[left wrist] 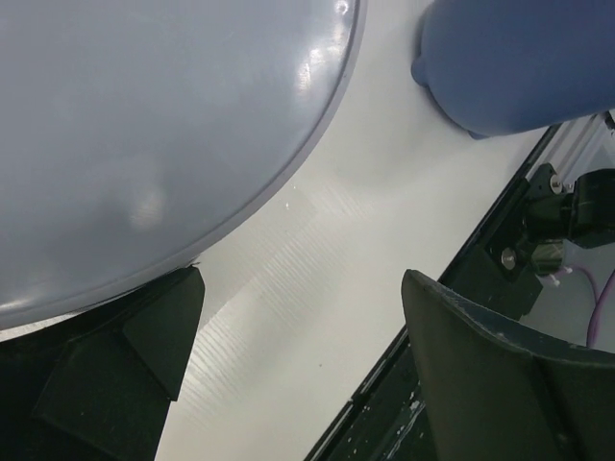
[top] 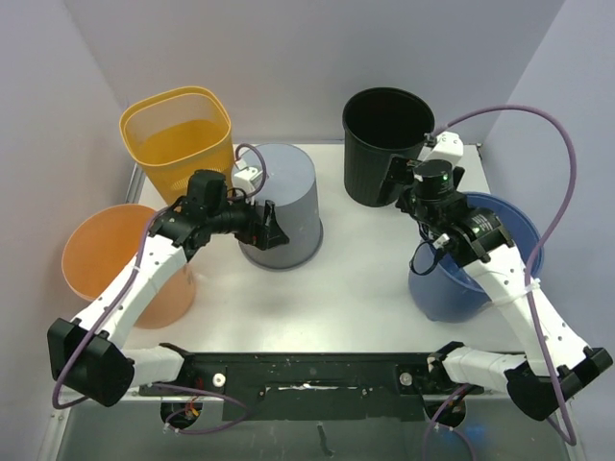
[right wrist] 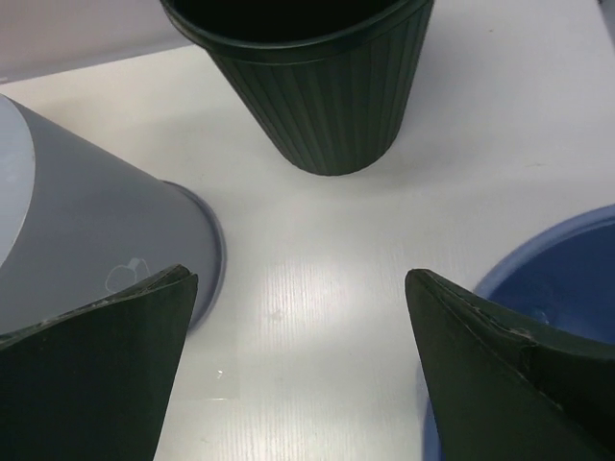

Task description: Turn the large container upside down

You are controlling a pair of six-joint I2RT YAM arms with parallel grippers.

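Note:
A grey container (top: 288, 197) stands upside down mid-table, base up and rim on the surface. It fills the upper left of the left wrist view (left wrist: 144, 125) and shows at the left of the right wrist view (right wrist: 86, 230). My left gripper (top: 272, 227) is open and empty beside its upper left wall, one finger (left wrist: 144, 355) close to the edge of the base; I cannot tell if they touch. My right gripper (top: 402, 187) is open and empty beside an upright black ribbed bin (top: 384, 144), over bare table (right wrist: 303, 365).
A yellow bin (top: 178, 134) stands at the back left and an orange bucket (top: 106, 254) at the left edge. A blue bin (top: 452, 288) sits at the right under my right arm, and shows in both wrist views (left wrist: 519, 58) (right wrist: 557, 259). The black bin is also in the right wrist view (right wrist: 327, 86).

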